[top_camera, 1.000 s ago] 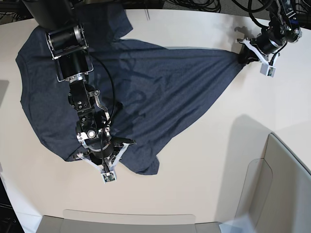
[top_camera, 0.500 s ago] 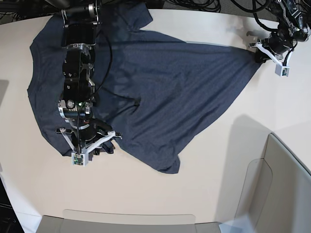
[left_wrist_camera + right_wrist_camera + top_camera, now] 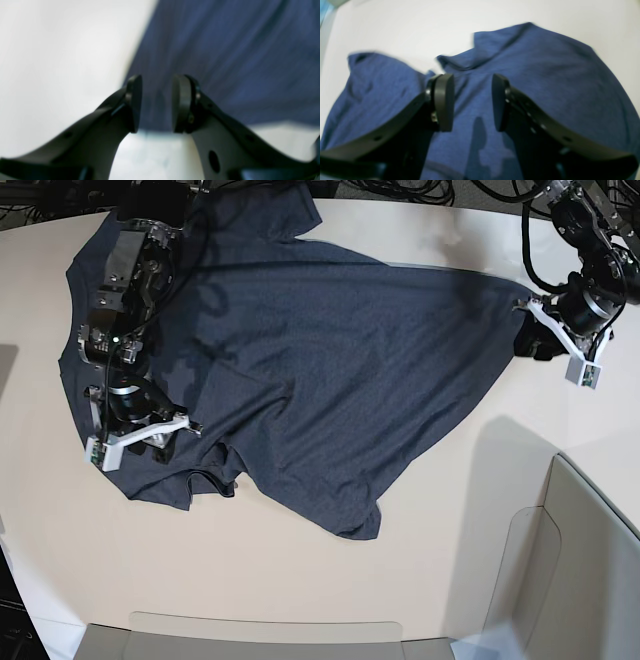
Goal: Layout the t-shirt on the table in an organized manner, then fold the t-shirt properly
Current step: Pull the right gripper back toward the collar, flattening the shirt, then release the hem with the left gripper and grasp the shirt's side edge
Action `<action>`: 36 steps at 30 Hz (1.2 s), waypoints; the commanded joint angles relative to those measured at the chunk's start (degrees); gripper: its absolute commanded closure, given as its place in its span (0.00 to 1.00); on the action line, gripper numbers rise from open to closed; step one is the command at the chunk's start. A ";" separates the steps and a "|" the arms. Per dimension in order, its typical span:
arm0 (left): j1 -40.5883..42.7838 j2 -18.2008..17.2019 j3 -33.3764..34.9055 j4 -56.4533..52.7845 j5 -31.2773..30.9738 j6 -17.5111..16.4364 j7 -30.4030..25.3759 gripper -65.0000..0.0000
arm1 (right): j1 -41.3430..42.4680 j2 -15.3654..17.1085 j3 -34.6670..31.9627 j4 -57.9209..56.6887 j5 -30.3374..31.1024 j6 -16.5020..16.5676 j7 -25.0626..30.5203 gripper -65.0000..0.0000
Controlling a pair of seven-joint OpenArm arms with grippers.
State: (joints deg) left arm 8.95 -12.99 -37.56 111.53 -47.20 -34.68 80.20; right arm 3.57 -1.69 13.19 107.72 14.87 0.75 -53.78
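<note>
- Since a second ago the t-shirt (image 3: 300, 370) has been dragged out wider across the desk (image 3: 420, 580), its lower corner sliding a little toward the base view's right, and both arms have swung outward to opposite ends of the cloth.
- Spread over the far left and middle of the desk, the t-shirt lies mostly flat, but a fold is bunched at its near left hem, one corner trails toward the near edge, and a sleeve reaches the far rim.
- On the base view's left, the right gripper (image 3: 472, 105) hovers over the bunched hem; its fingers (image 3: 443, 102) stand apart with only cloth beneath them, pinching nothing.
- At the opposite tip of the shirt, the left gripper (image 3: 156, 103) has fingers (image 3: 135, 102) likewise parted, the fabric edge lying below and between them, released.
- Risks, as I judge them: with both grips let go, the stretched cloth may relax and wrinkle again; the bunched hem could get folded in crooked if not smoothed first; a regrasp at the blurred edge could catch two layers or miss the corner.
</note>
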 commanded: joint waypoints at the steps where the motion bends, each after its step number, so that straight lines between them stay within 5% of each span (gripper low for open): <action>1: -0.47 -0.76 -0.11 1.49 -1.28 -0.01 -0.20 0.70 | -0.28 0.07 1.36 1.86 2.23 0.26 1.25 0.62; 5: -4.69 -0.85 1.56 2.45 -3.48 -0.09 -0.20 0.70 | -5.38 0.16 5.31 4.41 6.88 0.26 1.08 0.62; 9: -8.82 -2.35 10.62 2.37 -2.95 0.08 -0.20 0.70 | -11.00 0.16 7.51 6.96 7.15 0.26 1.08 0.62; 14: -12.51 -5.25 24.77 0.52 -2.60 0.35 -0.20 0.89 | -15.66 0.77 11.47 7.93 6.88 0.43 1.08 0.62; 16: -13.65 -5.51 28.99 0.08 0.21 0.35 -0.20 0.99 | -16.72 2.00 12.96 7.66 6.88 0.43 1.08 0.62; 19: -15.59 -5.42 35.14 -0.10 7.77 0.35 -0.34 1.00 | -17.33 3.06 14.90 7.57 6.88 0.43 1.08 0.62; 25: -21.65 -5.34 49.39 -5.55 23.86 0.35 -12.12 1.00 | -17.42 3.58 15.86 7.57 6.88 0.43 0.99 0.62; 29: -28.69 -1.20 55.72 -16.80 31.68 0.35 -17.39 1.00 | -17.51 3.41 15.51 7.57 6.88 0.43 0.99 0.62; 36: -38.97 7.24 56.42 -40.01 38.72 0.35 -30.14 1.00 | -17.51 3.23 15.51 7.66 6.97 0.43 0.99 0.62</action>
State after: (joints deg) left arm -28.45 -5.34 19.18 70.52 -8.36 -34.48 50.30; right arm -14.26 1.23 28.53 114.37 21.41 1.02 -53.91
